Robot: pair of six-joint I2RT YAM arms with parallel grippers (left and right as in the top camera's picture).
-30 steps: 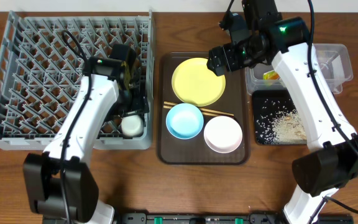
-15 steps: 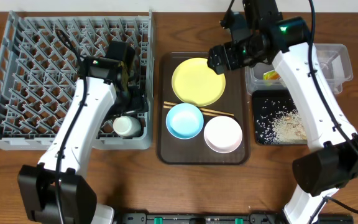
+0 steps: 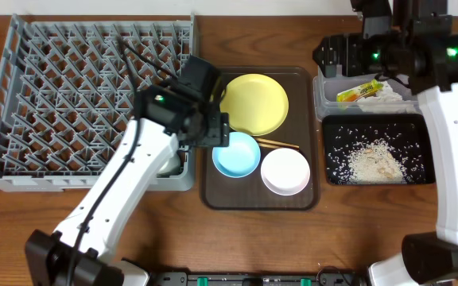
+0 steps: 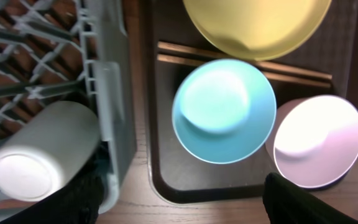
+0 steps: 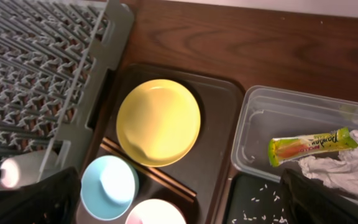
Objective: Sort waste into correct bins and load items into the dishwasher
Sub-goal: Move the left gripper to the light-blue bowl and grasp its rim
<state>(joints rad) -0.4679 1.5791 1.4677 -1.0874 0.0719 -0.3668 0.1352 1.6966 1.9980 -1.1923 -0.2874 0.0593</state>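
My left gripper (image 3: 215, 132) hangs open and empty over the brown tray's left edge, beside the light blue bowl (image 4: 224, 111). In the left wrist view its dark fingers (image 4: 73, 200) frame the bottom corners. The small white cup (image 4: 39, 155) lies on its side in the near right corner of the grey dish rack (image 3: 70, 87). The yellow plate (image 3: 254, 103), the chopsticks (image 3: 281, 144) and the white bowl (image 3: 285, 171) sit on the tray. My right gripper (image 3: 332, 57) is open and empty by the clear tub (image 5: 272, 109), which holds the wrapper (image 5: 309, 144) and crumpled paper (image 5: 337, 168). Rice scraps (image 3: 372, 161) lie in the black tray (image 3: 336, 127).
The brown serving tray (image 3: 213, 187) lies between the rack and the two bins. The rack's lattice wall (image 4: 114, 93) stands right beside the tray's left rim. Bare wooden table (image 3: 293, 238) runs along the front.
My left gripper left the cup lying in the rack corner and swung right to the tray's edge by the blue bowl. My right arm moved right, from over the yellow plate to the clear tub.
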